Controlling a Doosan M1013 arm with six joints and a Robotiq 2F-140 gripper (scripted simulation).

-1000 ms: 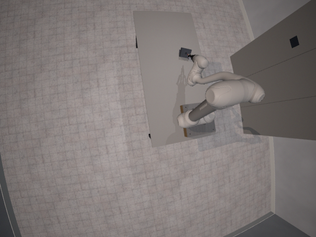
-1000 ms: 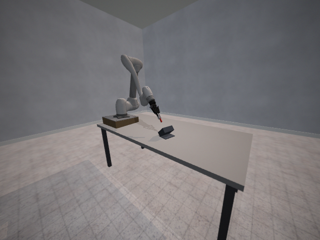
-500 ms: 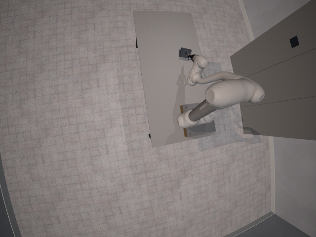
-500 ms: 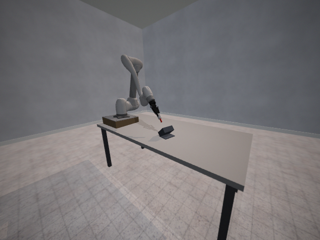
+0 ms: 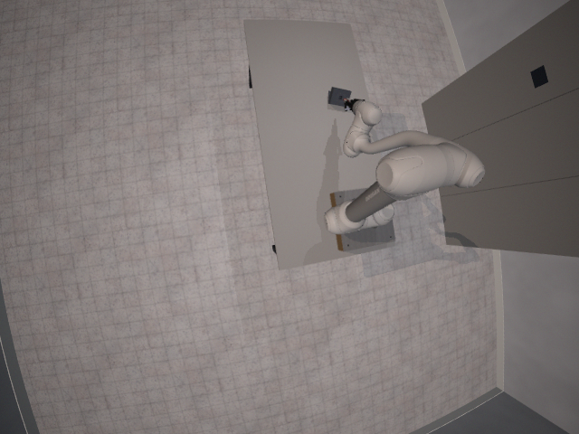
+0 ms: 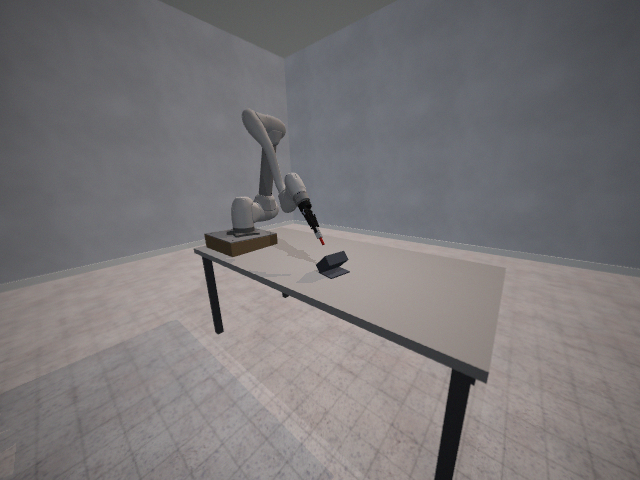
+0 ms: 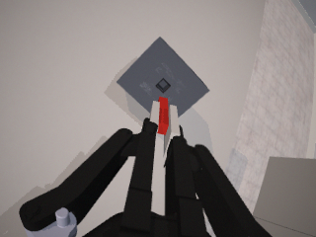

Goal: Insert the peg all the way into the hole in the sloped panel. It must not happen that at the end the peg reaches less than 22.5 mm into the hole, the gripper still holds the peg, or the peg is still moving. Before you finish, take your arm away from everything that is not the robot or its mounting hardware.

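Matt grey table (image 6: 413, 289), wooden base (image 6: 242, 245), glossy white arm (image 6: 268, 155)

A pale robot arm (image 6: 264, 149) rises from its base (image 6: 217, 242), folds sharply at the elbow and slopes down away from the base. Its black gripper (image 7: 162, 133) points downward at a tilt, fingers clamped narrowly on a red peg (image 7: 162, 115).
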